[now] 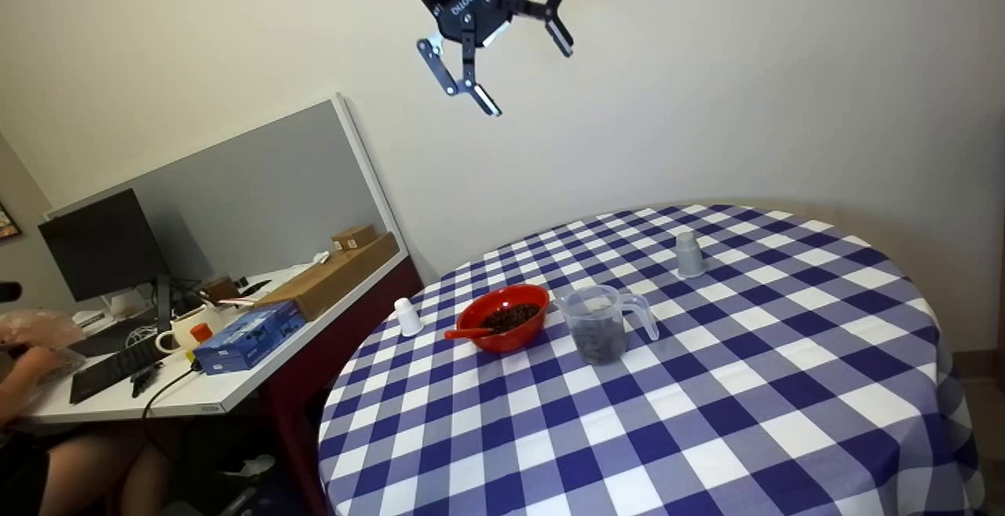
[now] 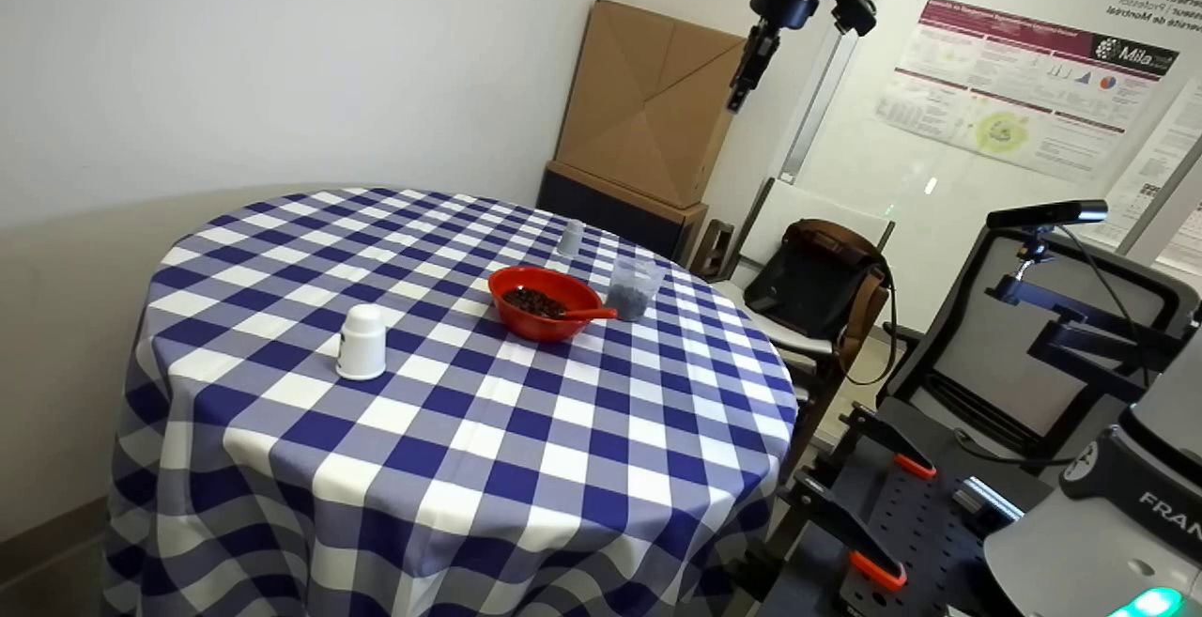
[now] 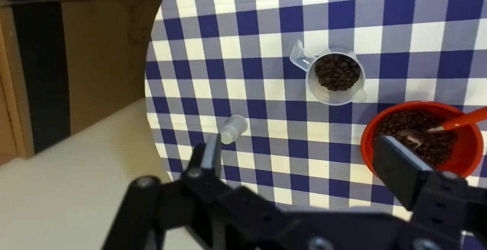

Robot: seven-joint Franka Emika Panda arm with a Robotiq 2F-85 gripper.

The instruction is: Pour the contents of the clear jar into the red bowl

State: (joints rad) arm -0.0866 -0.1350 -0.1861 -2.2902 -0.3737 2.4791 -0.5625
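On the checked bench (image 1: 722, 430), the clear jar (image 1: 598, 332) looks light and stiff (beans (image 3: 337, 72) may shift); grasp its handle (image 3: 299, 57). The gripper (image 1: 531, 85), spread wide, holds nothing.

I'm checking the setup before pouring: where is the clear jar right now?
In both exterior views, the clear jar stands upright on the checked tablecloth, just right of the red bowl.
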